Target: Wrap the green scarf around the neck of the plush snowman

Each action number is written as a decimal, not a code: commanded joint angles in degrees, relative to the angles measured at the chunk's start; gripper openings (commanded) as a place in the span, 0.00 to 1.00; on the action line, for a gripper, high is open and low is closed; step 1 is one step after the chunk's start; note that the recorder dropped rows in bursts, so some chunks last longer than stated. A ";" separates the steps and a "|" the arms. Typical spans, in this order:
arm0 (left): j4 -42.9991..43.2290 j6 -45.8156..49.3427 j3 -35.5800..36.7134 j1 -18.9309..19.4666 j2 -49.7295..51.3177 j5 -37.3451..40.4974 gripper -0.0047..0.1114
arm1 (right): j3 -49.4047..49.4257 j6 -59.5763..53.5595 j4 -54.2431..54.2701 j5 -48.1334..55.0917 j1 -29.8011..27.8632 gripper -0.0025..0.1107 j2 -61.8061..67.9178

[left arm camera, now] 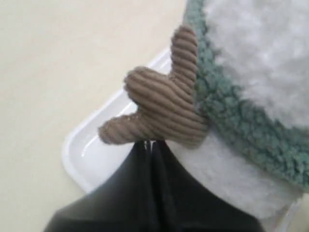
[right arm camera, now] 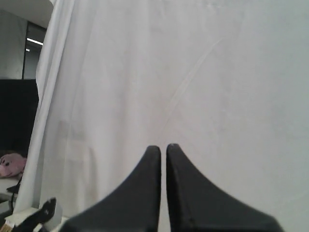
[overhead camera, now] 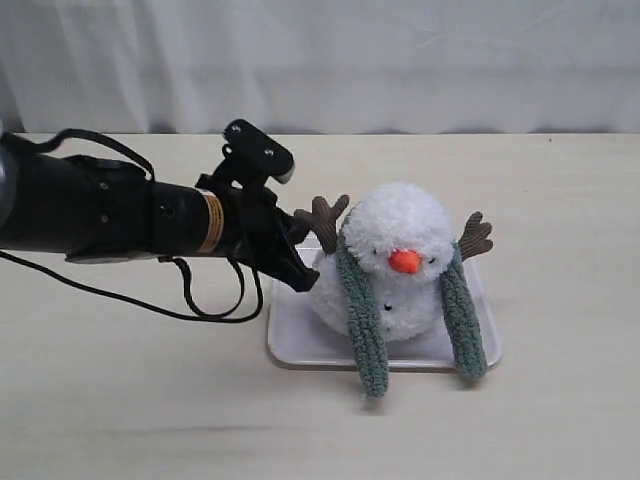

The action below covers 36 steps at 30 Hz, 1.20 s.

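Note:
The plush snowman [overhead camera: 400, 250] sits on a white tray [overhead camera: 290, 345], orange nose facing front. The green scarf [overhead camera: 362, 320] lies round behind its head at the neck, and both ends hang down the front, one each side of the nose, reaching past the tray's front rim. My left gripper [overhead camera: 303, 280] is shut and empty, its tips close to the snowman's body just under the brown arm [overhead camera: 325, 218]. In the left wrist view the left gripper [left arm camera: 150, 143] meets below that arm [left arm camera: 159, 111], beside the scarf [left arm camera: 231, 116]. My right gripper [right arm camera: 163, 147] is shut, facing a white curtain.
A black cable [overhead camera: 215, 305] loops down from the left arm onto the table. A white curtain [overhead camera: 400, 60] closes off the back edge. The tray's corner [left arm camera: 84, 154] lies under the left gripper. A pink plush [right arm camera: 12, 164] shows far off in the right wrist view.

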 commanded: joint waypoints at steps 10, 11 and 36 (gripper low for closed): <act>2.47 -1.11 8.79 -0.02 -21.63 6.47 0.04 | -5.99 6.78 0.22 6.56 -0.10 0.06 21.86; 2.47 -3.09 9.66 -0.02 -25.06 5.53 0.04 | -5.99 6.76 0.22 6.56 -0.10 0.06 21.86; 2.70 -9.63 23.62 -0.13 -74.36 4.34 0.04 | -5.99 6.92 -0.65 7.36 0.00 0.06 18.30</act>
